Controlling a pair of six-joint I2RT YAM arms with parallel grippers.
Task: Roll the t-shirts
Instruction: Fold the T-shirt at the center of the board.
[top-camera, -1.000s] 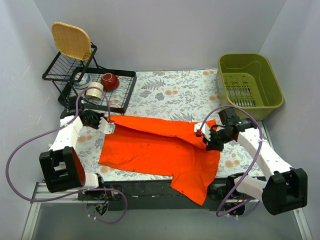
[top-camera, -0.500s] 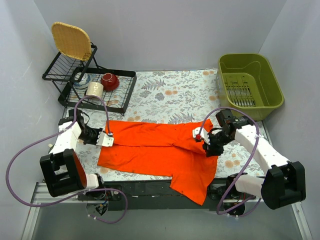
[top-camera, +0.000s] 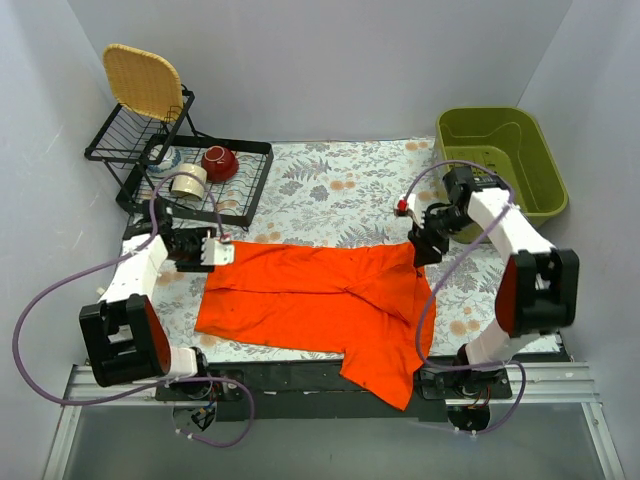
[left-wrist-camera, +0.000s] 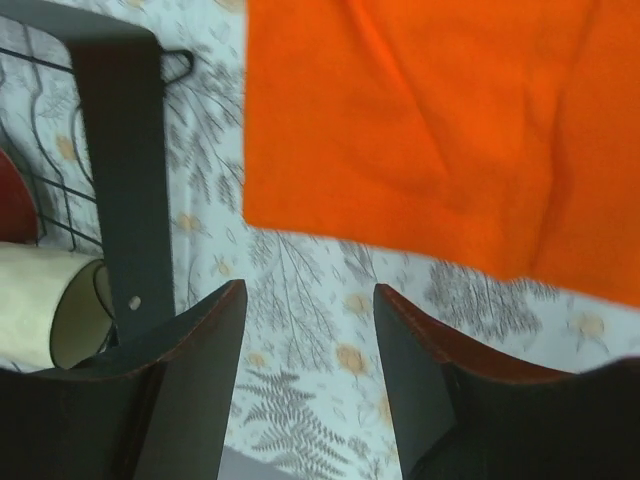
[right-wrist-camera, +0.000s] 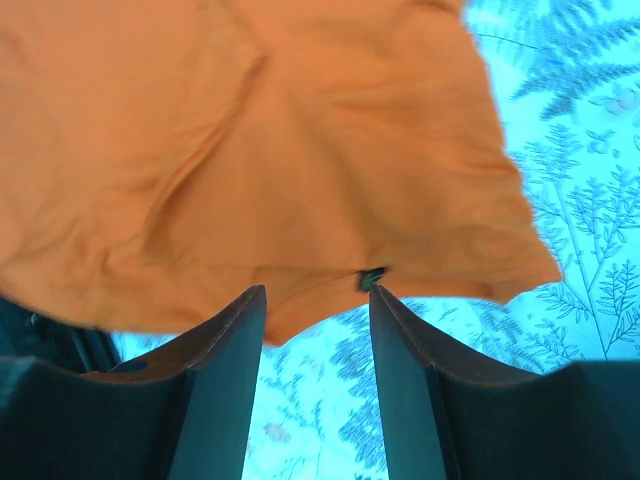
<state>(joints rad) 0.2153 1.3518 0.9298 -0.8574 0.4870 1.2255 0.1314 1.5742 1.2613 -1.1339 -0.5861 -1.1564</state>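
Note:
The orange-red t-shirt (top-camera: 320, 295) lies folded and flat on the patterned cloth, one part hanging over the near table edge. My left gripper (top-camera: 222, 252) stands open just off the shirt's far-left corner; in the left wrist view the shirt (left-wrist-camera: 440, 140) lies beyond the empty gap of my left gripper (left-wrist-camera: 310, 300). My right gripper (top-camera: 418, 246) is open above the shirt's far-right corner. In the right wrist view the collar edge with its small tag (right-wrist-camera: 372, 279) sits just past the tips of my right gripper (right-wrist-camera: 318, 300), and nothing is held.
A black wire dish rack (top-camera: 205, 185) with a red bowl (top-camera: 219, 161), a cream mug (top-camera: 188, 180) and a wicker plate (top-camera: 143, 80) stands at the back left, close to the left gripper. A green basin (top-camera: 500, 170) sits back right, behind the right arm.
Both grippers have opened and let go of the shirt's far edge, which now lies flat. The right gripper has moved back and up; the left has moved slightly lower.

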